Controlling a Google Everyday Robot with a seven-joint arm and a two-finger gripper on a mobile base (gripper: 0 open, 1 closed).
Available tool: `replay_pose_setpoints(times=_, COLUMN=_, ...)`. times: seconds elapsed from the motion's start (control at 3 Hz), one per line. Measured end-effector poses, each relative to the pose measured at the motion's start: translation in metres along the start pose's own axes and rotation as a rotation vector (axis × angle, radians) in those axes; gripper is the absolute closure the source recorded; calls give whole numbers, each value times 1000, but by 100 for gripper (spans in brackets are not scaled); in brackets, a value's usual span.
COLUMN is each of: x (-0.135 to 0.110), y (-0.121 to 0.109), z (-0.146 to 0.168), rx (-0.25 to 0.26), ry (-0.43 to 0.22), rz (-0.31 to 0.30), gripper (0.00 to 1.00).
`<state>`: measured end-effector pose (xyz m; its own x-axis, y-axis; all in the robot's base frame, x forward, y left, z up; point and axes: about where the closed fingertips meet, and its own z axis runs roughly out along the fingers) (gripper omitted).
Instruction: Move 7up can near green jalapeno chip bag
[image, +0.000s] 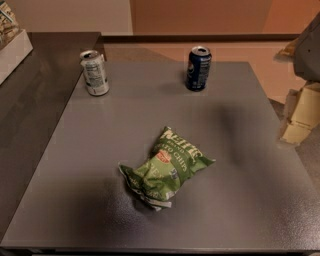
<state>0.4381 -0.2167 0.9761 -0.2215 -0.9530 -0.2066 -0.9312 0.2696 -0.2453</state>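
Note:
The 7up can (95, 73) stands upright at the far left corner of the grey table (240, 200); it is silver-white with a small-print label panel. The green jalapeno chip bag (165, 167) lies wrinkled at the table's middle, towards the front, with white lettering and a red-orange badge. My gripper (301, 114) is at the right edge of the view, beyond the table's right side and above the floor. It is far from both the can and the bag and holds nothing that I can see.
A dark blue Pepsi can (198, 68) stands upright at the far middle of the table. A darker counter (30, 105) adjoins the table on the left, with a white box (12, 50) at its far end. An orange-brown wall runs behind.

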Motion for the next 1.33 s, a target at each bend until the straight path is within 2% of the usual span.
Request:
replay_pose_setpoints(times=0.33, x=-9, y=-3, z=3, rx=11, ry=-2, rz=11, gripper=0)
replay_pose_setpoints(times=0.67, x=-34, y=-13, z=20, rx=22, ry=-31, rz=47, gripper=0)
replay_pose_setpoints(times=1.0, x=-64, y=-32, z=44, rx=36, ry=-95, rz=126, gripper=0)
replay_pose_setpoints(times=1.33, x=-102, y=-54, z=61, rx=45, ry=-193, rz=177, gripper=0)
